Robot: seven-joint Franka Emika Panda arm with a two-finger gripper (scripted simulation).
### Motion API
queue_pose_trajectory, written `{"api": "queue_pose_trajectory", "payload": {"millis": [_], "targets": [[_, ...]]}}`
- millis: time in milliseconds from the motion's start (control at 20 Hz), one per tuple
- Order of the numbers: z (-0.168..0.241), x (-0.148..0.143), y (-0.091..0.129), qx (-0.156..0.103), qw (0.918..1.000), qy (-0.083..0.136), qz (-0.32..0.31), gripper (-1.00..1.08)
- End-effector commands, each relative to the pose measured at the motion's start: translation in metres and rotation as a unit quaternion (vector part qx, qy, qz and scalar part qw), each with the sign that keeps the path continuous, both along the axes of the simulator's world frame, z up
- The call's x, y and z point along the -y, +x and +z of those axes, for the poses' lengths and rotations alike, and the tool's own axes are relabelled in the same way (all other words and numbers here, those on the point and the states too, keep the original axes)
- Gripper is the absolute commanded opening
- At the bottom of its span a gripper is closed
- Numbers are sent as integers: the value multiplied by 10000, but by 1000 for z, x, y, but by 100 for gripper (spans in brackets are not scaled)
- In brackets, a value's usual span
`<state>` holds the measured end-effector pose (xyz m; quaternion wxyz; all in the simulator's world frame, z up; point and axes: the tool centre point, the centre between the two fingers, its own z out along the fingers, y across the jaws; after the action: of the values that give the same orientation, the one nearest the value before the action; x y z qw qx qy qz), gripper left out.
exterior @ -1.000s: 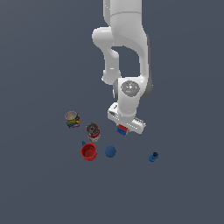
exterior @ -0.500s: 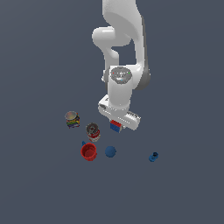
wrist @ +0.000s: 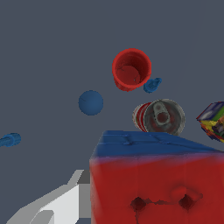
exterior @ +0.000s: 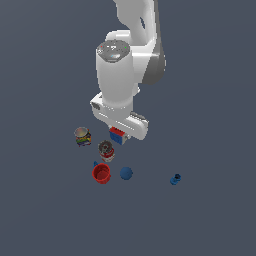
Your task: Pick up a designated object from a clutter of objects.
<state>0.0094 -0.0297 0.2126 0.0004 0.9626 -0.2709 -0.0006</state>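
The designated object, a small cube point(exterior: 117, 134) with red, blue and white faces, hangs off the floor with my gripper point(exterior: 119, 136) shut on it. It sits above the clutter, to the exterior view's right of the two cans. In the wrist view the cube point(wrist: 153, 179) fills the near foreground, showing a red face with a blue one next to it, and one white finger point(wrist: 59, 204) shows beside it. The clutter of objects lies on the floor beneath.
On the floor are a labelled can point(exterior: 82, 136), a second can point(exterior: 106, 150), a red mug point(exterior: 101, 173), a blue ball point(exterior: 126, 173) and a tiny blue piece point(exterior: 175, 179) off to the exterior view's right. A small blue bit point(exterior: 95, 163) lies beside the mug.
The hand has lifted and shifted toward the exterior view's left with the cube still held. The wrist has swung up and looms larger. The floor objects have not moved.
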Motion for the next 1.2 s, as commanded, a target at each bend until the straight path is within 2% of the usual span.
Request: {"api": "queue_pose_trajectory", "payload": {"millis": [0,550,1150], "targets": [[26,15,6,4,10000,-1,2,-100],[117,67,31,6,10000,0,12,-100],[154,88,45,7,10000,2,19,-100]]}}
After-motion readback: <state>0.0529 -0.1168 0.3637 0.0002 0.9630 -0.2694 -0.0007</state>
